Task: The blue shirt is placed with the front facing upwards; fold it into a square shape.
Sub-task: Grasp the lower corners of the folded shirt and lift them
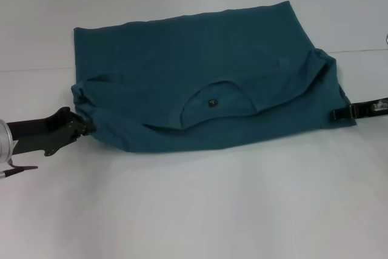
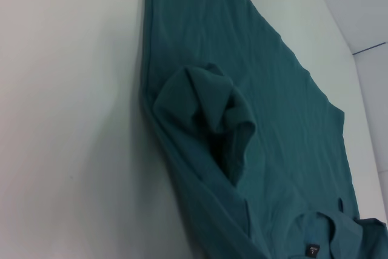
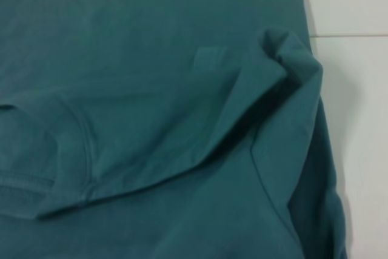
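One blue shirt point(image 1: 200, 77) lies folded across the white tabletop point(image 1: 200, 210), plain side up, its collar point(image 1: 218, 104) toward the near edge with a small dark neck label point(image 1: 211, 102) whose writing is too small to read. Two grippers show in the head view: the left gripper point(image 1: 82, 124) meets the shirt's left near corner and the right gripper point(image 1: 339, 114) its right near edge, the left one's fingers clenched on the cloth, though I cannot tell whether the right one's are clenched or released. The wrist views add only bunched sleeve folds point(image 2: 209, 119) and layered hems point(image 3: 267, 89).
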Available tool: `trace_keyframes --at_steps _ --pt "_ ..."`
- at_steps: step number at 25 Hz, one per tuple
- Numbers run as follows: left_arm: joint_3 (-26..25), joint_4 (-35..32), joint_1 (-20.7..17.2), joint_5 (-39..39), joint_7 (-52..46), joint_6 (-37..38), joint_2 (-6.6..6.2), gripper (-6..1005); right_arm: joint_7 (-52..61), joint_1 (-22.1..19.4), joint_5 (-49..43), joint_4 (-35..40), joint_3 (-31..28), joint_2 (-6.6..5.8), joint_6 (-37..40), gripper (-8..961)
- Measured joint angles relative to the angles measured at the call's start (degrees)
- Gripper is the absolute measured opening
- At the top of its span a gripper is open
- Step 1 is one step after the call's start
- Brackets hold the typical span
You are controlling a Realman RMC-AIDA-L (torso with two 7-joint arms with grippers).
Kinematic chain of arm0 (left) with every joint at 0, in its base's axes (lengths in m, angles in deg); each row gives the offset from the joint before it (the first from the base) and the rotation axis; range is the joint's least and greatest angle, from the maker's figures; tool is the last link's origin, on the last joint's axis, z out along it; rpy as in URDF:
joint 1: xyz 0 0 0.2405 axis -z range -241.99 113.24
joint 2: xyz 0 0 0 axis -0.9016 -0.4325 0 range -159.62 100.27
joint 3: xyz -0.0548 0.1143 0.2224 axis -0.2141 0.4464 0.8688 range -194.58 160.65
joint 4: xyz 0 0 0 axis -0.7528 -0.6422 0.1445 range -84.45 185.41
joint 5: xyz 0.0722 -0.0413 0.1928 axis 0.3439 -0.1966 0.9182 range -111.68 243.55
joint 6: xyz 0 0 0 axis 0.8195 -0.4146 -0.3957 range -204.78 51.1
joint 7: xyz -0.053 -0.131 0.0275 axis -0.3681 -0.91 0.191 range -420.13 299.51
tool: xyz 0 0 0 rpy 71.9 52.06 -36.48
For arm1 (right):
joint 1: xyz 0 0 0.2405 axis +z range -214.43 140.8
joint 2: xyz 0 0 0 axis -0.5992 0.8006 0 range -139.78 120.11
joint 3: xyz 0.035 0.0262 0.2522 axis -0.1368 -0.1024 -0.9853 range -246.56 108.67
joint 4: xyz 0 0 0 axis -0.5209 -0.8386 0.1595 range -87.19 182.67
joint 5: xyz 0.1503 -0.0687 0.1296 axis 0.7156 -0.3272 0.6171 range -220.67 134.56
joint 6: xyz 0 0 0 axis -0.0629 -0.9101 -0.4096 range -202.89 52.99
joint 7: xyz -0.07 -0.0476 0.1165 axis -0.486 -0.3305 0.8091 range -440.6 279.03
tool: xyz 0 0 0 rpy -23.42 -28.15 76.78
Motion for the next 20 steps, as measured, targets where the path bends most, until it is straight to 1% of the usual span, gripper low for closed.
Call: trace_keyframes --at_steps 6,15,20 --pt "0.0 0.0 0.0 0.0 0.0 -0.2 0.00 18 0.4 0.4 0.0 -1.6 2.3 0.16 -1.9 569" --pt "0.0 0.0 0.0 0.0 0.0 -0.2 0.00 18 1.9 0.9 0.4 -2.3 1.9 0.01 -2.3 567" --pt "0.0 0.0 0.0 0.0 0.0 -0.1 0.00 18 1.9 1.3 0.4 -2.1 1.9 -0.08 -1.8 369"
